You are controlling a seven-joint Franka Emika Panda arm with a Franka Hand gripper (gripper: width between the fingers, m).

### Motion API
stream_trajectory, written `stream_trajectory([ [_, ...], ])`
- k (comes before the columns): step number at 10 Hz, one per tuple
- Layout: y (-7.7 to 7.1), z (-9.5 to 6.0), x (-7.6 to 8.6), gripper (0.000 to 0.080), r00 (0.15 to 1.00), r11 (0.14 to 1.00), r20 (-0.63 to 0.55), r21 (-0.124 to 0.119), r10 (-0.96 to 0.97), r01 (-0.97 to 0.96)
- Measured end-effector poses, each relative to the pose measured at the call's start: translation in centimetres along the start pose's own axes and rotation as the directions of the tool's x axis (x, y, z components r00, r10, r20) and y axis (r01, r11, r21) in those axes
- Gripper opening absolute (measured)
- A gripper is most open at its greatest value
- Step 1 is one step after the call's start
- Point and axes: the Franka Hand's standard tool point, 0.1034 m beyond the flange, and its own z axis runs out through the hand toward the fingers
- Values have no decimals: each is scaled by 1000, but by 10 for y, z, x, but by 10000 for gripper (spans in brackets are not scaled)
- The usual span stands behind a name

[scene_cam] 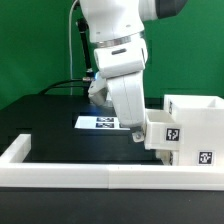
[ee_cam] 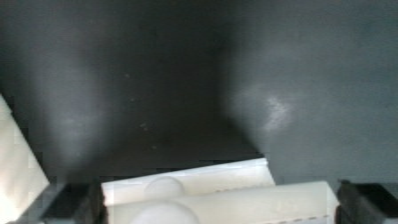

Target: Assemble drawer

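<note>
The robot's tool point(scene_cam: 133, 128), gripper open, presses a tray point(scene_cam: 166, 132) into the drawer casing point(scene_cam: 195, 125) on the bench point(scene_cam: 50, 115); assembly looks unfinished.

The arm point(scene_cam: 118, 45) is seen as a bulky white casing of rounded segments, divided by a grey band and darker joint seams. A black cable point(scene_cam: 72, 40) is routed behind it. The gripper point(scene_cam: 131, 128) is shown with dark fingers point(scene_cam: 131, 133)
</note>
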Motion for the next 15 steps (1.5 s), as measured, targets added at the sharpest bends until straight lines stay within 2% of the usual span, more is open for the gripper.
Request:
stream_trajectory([
  [7,-1,1,-4,648,999,999,22,-1,44,-44],
  [9,11,-7,-5,648,999,999,19,-21,-47,47],
  [11,17,-10,5,648,997,997,29,-33,-66,67],
  [15,16,-7,3,648,998,998,28,-29,-62,63],
])
